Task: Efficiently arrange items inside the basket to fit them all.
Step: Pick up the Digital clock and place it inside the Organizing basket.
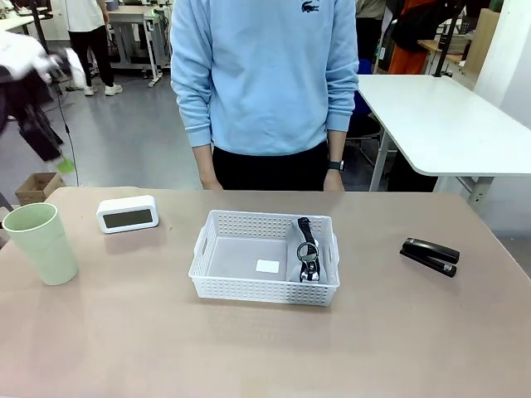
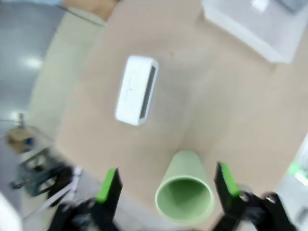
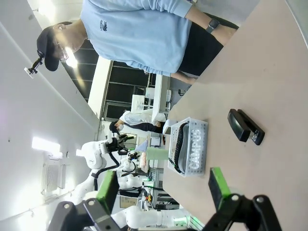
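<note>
The white lattice basket (image 1: 217, 249) stands mid-table. A wristwatch with a black strap (image 1: 308, 245) lies along its right wall, and a small flat white square (image 1: 267, 266) lies on its floor. At the far left stands the pale green cup (image 1: 43, 242); a white rectangular block with a dark face (image 1: 127, 214) is beside it. The black stapler (image 1: 430, 255) lies to the right. My left gripper (image 2: 166, 179) hangs open above the cup (image 2: 185, 195), with the block (image 2: 137, 90) beyond. My right gripper (image 3: 163, 183) is open in the air, looking at the stapler (image 3: 245, 126) and the basket (image 3: 195, 147).
A person in a light blue sweatshirt (image 1: 265, 75) stands at the far edge, hands (image 1: 333, 178) down by the table. Bare tabletop lies between the basket and the near edge. A white table (image 1: 448, 124) stands behind on the right.
</note>
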Controlling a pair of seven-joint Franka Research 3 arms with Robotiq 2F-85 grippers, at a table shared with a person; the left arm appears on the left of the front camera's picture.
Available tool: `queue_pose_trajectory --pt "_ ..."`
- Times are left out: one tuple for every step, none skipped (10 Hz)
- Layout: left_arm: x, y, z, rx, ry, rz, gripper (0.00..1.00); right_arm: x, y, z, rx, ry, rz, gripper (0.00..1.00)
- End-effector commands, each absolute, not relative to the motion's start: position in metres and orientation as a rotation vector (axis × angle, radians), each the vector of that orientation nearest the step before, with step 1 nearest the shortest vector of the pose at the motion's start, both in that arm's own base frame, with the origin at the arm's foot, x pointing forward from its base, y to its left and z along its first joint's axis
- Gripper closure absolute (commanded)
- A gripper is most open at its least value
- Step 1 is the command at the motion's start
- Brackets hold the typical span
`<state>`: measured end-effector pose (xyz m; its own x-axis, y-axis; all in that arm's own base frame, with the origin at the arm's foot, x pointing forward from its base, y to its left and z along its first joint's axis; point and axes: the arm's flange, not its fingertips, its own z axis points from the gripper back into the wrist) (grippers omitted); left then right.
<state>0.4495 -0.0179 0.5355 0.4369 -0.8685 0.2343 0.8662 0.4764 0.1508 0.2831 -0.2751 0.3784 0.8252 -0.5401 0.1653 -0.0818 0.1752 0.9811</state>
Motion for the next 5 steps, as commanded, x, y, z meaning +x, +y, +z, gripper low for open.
queue_pose_trajectory --pt "0.444 0.0008 0.5586 -0.073 -0.39 -0.984 0.0 0.28 -0.2742 0.3827 1.376 -0.534 -0.349 0.0" --pt "0.444 0.0008 0.5586 -0.073 -0.39 -0.984 0.0 0.28 -0.2742 0.3827 1.376 -0.534 -0.349 0.0" --pt "0.444 0.0008 0.5586 -0.073 -0.39 -0.984 0.0 0.28 -0.2742 0.3827 1.376 -0.534 -0.349 0.0" --pt "0.444 0.0008 0.5586 -0.073 -0.39 -0.984 0.0 0.28 -0.2742 0.3827 1.376 -0.534 -0.349 0.0" --pt "0.4491 -0.0032 0.549 -0.037 -0.355 -1.017 0.0 0.28 -0.2742 0.3827 1.376 -0.534 -0.349 0.0"
